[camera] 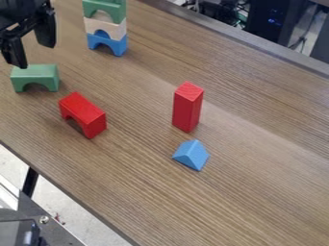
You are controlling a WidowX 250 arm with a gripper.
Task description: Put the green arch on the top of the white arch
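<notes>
At the upper left, the black gripper (34,55) hangs open with nothing between its fingers. One green arch (36,75) stands on the table just under and in front of it, close below the nearer fingertip; whether they touch I cannot tell. To the gripper's right is a stack: a pale, whitish wooden arch (105,27) rests on a blue arch (108,43), and another green arch (105,9) sits on top of the pale one, cut off by the view's top edge.
A red arch (83,115) lies to the lower right of the single green arch. Near the middle a red block (187,107) stands upright, with a blue triangular block (191,155) below it. The wooden table (257,168) has edges at lower left and upper right.
</notes>
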